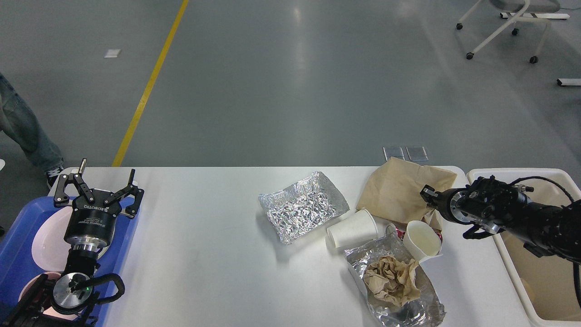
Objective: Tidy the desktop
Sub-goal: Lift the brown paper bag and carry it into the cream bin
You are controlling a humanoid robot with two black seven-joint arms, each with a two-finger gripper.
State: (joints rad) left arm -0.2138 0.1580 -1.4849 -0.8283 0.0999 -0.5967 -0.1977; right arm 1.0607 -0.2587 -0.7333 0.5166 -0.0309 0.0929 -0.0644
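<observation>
Desktop: As I watched through the head camera, the desktop (204, 254) filled the lower half of the view, a plain white top with rounded far corners, bare across its left and middle.
Litter on it: an empty foil tray (303, 206) lay right of centre; just beside it a white paper cup (353, 228) lay on its side, mouth to the right.
Further litter: a second foil tray (395, 290) near the front edge held a crumpled brown napkin (392, 279); a second white cup (422, 240) stood tilted at its far right corner.
Paper bag: a flat brown paper bag (399, 193) lay at the far edge, behind the cups.
My right gripper (426, 193): it was closed on the bag's right part, seen from the side and dark, its fingers pinching the paper.
My left gripper (99, 188): fingers spread wide, holding nothing, raised over the desktop's left edge.
Blue tray (18, 213): it sat at the left edge, under my left arm, carrying a white plate (45, 240).
Cream bin (513, 259): it stood against the right edge, under my right arm.
Room: grey polished floor (290, 81) beyond, a yellow line (150, 84) running across it, a white wheeled chair base (504, 27) far right, a person's jeans leg (22, 127) at far left.
</observation>
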